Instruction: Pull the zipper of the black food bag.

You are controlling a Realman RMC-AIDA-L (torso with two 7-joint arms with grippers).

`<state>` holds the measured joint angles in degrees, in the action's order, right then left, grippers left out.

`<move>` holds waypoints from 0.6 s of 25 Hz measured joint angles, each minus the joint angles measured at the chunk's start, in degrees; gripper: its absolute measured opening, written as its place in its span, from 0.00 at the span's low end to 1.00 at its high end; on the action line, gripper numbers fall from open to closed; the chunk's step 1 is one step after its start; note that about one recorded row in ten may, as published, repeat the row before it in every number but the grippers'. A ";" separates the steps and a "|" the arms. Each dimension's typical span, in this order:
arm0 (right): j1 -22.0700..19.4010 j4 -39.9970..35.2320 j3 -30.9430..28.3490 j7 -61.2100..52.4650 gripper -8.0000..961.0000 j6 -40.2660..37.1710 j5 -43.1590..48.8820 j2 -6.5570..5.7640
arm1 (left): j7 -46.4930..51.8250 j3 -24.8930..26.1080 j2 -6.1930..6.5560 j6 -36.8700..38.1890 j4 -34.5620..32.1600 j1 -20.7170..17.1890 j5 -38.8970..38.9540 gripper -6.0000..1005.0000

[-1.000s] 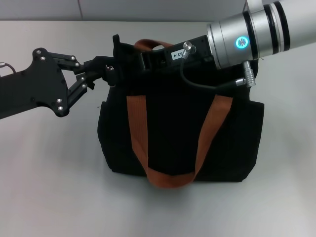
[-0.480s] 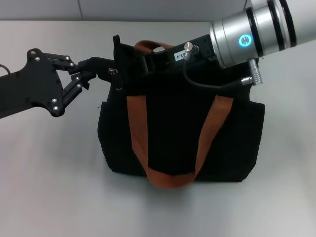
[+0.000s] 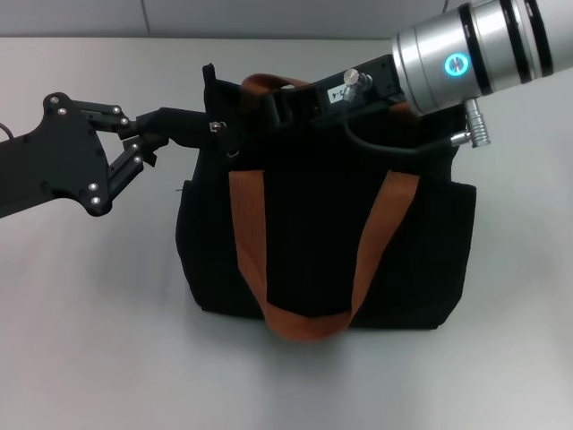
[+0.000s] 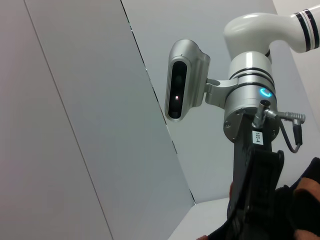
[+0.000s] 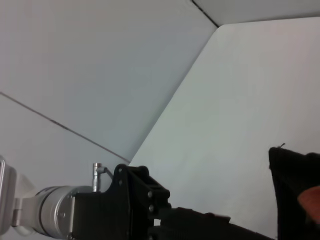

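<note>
The black food bag (image 3: 322, 242) stands upright mid-table, one rust-orange handle (image 3: 249, 242) hanging down its front. My left gripper (image 3: 148, 128) reaches in from the left to the bag's top left corner. It is shut on black fabric, left of the zipper's small silver tab. My right gripper (image 3: 270, 106) comes in from the upper right. It rests at the bag's top rim beside the rear orange handle (image 3: 264, 82), with its tip sunk among black fabric. The left wrist view shows the right arm (image 4: 250, 105) over the bag (image 4: 300, 210).
The bag sits on a pale table (image 3: 89, 313) with bare surface to the left, right and front. A wall seam (image 3: 143, 18) runs behind. A black cable (image 3: 394, 148) loops from the right wrist over the bag's top.
My left gripper has barely moved, but the silver tab has moved slightly rightward. The right arm has shifted slightly right and up.
</note>
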<state>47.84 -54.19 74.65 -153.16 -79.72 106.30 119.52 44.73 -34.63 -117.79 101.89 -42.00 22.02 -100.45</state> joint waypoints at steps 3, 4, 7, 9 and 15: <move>-0.41 -0.85 0.00 -0.58 0.01 -0.04 0.06 -0.08 | -0.05 0.00 0.02 0.05 -0.01 -0.14 0.01 0.08; -0.56 -1.13 0.03 -0.76 0.01 -0.12 0.06 -0.12 | -0.08 0.00 0.02 0.06 -0.06 -0.19 0.01 0.08; -0.88 -1.45 0.05 -1.07 0.01 -0.36 0.07 -0.17 | -0.09 0.00 0.03 0.06 -0.18 -0.26 0.01 0.08; -1.03 -1.49 0.02 -1.14 0.01 -0.45 0.06 -0.17 | -0.13 0.00 0.03 0.06 -0.21 -0.28 0.01 0.08; -1.84 -2.36 0.00 -1.81 0.01 -0.87 0.07 -0.23 | -0.18 0.02 0.02 -0.06 -0.21 -0.31 0.01 0.08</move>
<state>46.00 -56.55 74.65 -154.97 -80.59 106.36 119.29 44.56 -34.60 -117.77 101.83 -42.21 21.71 -100.44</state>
